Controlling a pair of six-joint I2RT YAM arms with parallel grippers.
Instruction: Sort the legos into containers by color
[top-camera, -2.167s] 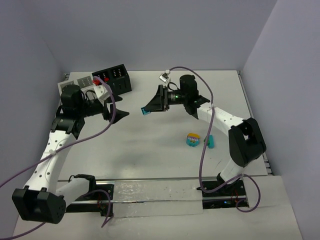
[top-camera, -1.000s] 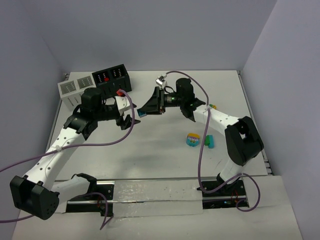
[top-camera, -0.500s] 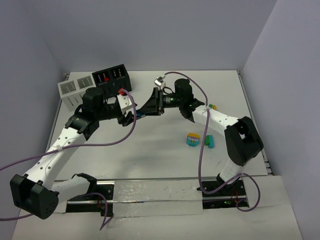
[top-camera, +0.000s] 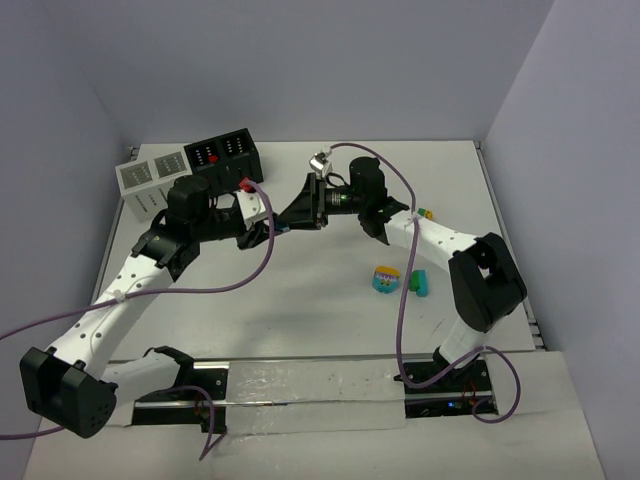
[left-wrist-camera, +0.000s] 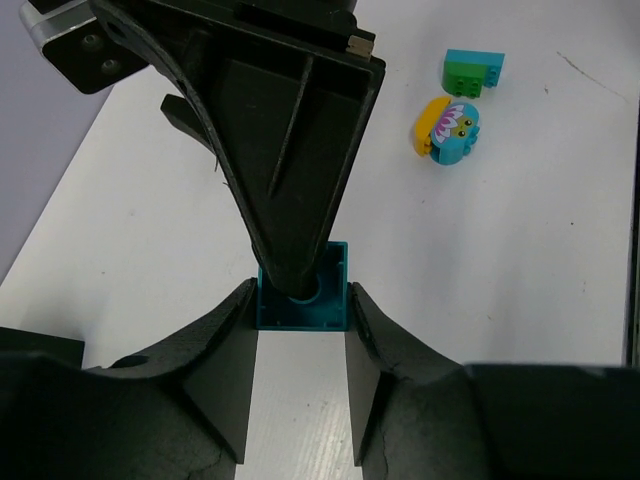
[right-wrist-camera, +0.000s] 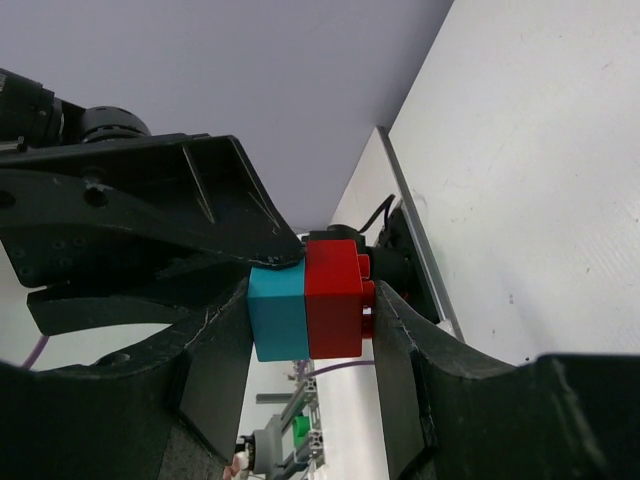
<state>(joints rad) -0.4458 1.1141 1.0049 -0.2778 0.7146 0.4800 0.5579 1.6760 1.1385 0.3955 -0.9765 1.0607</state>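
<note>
The 2 arms meet in mid-air above the table (top-camera: 300, 310), in front of the black box (top-camera: 228, 155) and white box (top-camera: 150, 175) at the far left. The right gripper (right-wrist-camera: 305, 310) pinches a joined pair between its fingers (right-wrist-camera: 400, 350): a teal brick (left-wrist-camera: 300, 312) stuck to a red brick (right-wrist-camera: 335, 298). In the right wrist view the teal half lies toward the left arm and the red half away from it.

The left gripper (left-wrist-camera: 301, 292) faces it. Its 2 fingertips press against opposite sides of the teal brick, so both grippers are on the pair. In the left wrist view 1 right finger lies across the top of the teal brick and hides the red one.

On the table near the right arm lie a rounded cyan-and-yellow piece (top-camera: 385, 278) and, just beside it, a green-and-teal brick (top-camera: 419, 283). 1 more small piece (top-camera: 425, 212) sits farther back by the right arm; it looks yellow and green.
</note>
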